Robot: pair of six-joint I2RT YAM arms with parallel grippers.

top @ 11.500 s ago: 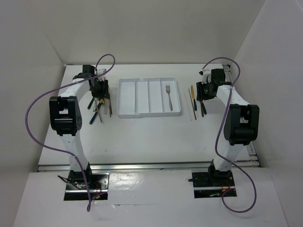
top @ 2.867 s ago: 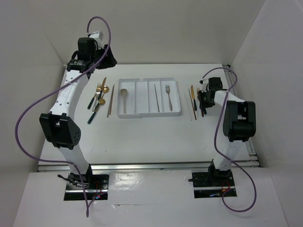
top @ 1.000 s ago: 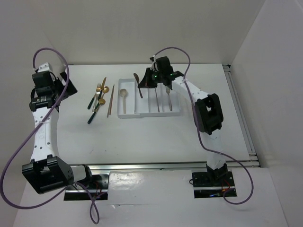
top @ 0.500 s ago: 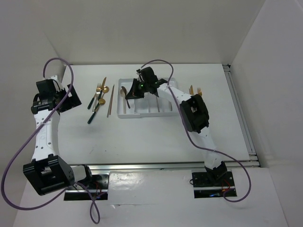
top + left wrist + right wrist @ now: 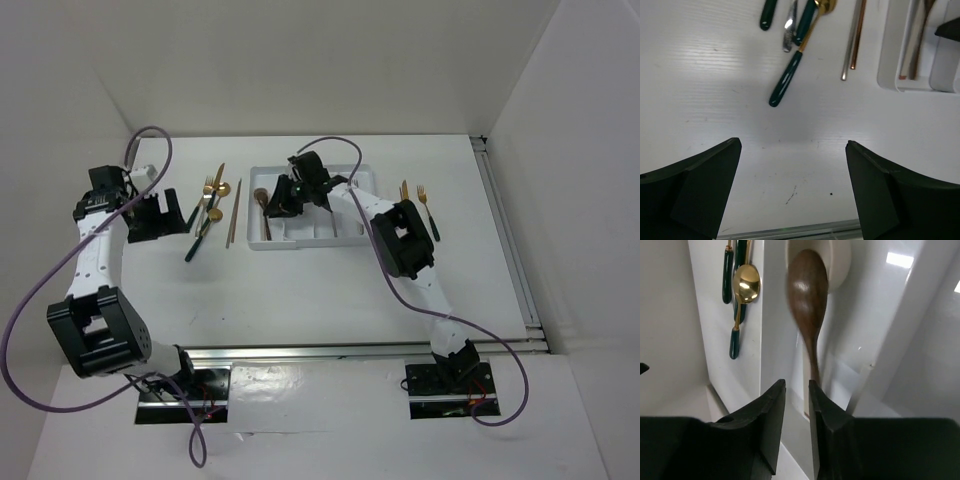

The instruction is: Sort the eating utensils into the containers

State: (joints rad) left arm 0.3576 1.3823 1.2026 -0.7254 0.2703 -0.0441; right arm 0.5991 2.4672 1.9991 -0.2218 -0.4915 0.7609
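The white tray [image 5: 330, 242] lies mid-table. My right gripper [image 5: 281, 195] hangs over its leftmost compartment, jaws a narrow gap apart [image 5: 796, 382]. A brown spoon [image 5: 806, 290], blurred, points away from the fingertips and lies along that compartment [image 5: 266, 222] beside a pale spoon [image 5: 837, 262]; its handle end is hidden behind my right finger [image 5: 825, 405]. My left gripper [image 5: 160, 215] is open and empty [image 5: 792, 145] over bare table, near a teal-handled gold spoon [image 5: 790, 80] and chopsticks [image 5: 855, 35].
A fork [image 5: 207, 190] and other teal-handled utensils lie left of the tray. A gold knife [image 5: 405, 192] and fork [image 5: 428, 205] lie right of it. A chopstick [image 5: 330, 208] and fork [image 5: 357, 212] lie in other tray compartments. Walls enclose the table.
My right gripper carried the brown spoon left across the tray and down into the leftmost compartment, and its jaws have parted. My left gripper rose and swung left, away from the loose utensils.
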